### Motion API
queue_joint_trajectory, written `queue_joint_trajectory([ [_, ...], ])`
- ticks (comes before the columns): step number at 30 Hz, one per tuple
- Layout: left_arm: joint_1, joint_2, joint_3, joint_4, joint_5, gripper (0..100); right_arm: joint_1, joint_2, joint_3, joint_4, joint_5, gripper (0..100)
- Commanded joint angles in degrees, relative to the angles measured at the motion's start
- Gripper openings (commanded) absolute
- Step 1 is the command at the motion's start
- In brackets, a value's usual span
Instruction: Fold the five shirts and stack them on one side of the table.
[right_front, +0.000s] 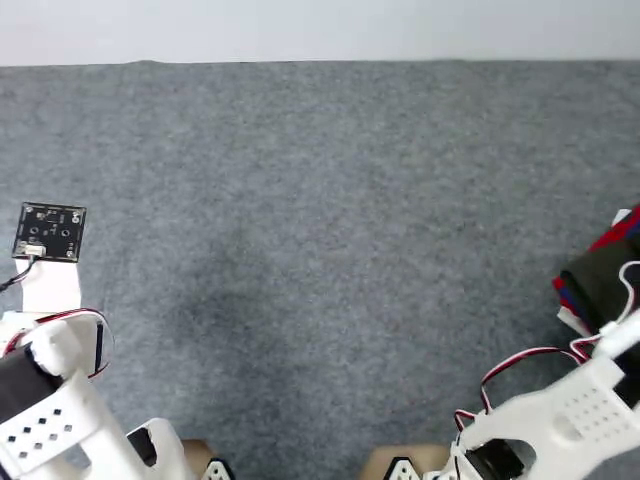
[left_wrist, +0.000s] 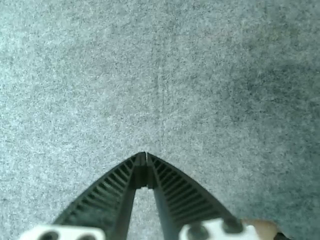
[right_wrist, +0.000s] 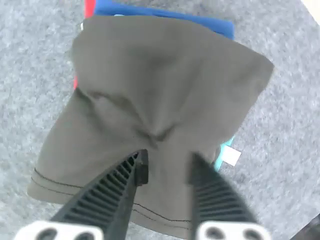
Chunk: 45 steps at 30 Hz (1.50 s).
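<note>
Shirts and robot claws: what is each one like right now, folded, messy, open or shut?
left gripper: shut, empty, above the grey mat.
right gripper: open, at the dark grey shirt, not clamped on it.
dark grey shirt: folded, rumpled, on top of the other shirts.
blue shirt: folded flat, under the dark grey shirt.
red shirt: under the dark grey shirt, an edge peeking out.

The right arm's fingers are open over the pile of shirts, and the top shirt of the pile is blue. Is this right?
Not quite. The top shirt is dark grey, not blue; the blue shirt lies under it, as the right wrist view shows. The right gripper does have its fingers open over the pile.
</note>
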Motion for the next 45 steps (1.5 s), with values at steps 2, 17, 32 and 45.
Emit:
queue_joint_trajectory([
  [2,-0.1,-0.7,-0.2,0.1,-0.3,1,1.0,2.1,-2.9,0.8,2.5,0.6],
  [17,-0.1,-0.4,-0.2,0.1,-0.3,1,8.2,21.8,-4.7,-17.4,5.3,0.9],
  [32,-0.1,-0.6,-0.2,-0.1,-0.2,1,-6.4,20.3,-30.5,-3.3,5.2,0.9],
  [45,-0.1,-0.7,-0.2,-0.1,-0.2,1,-1.9,43.1,-34.6,-28.2,5.4,0.9],
])
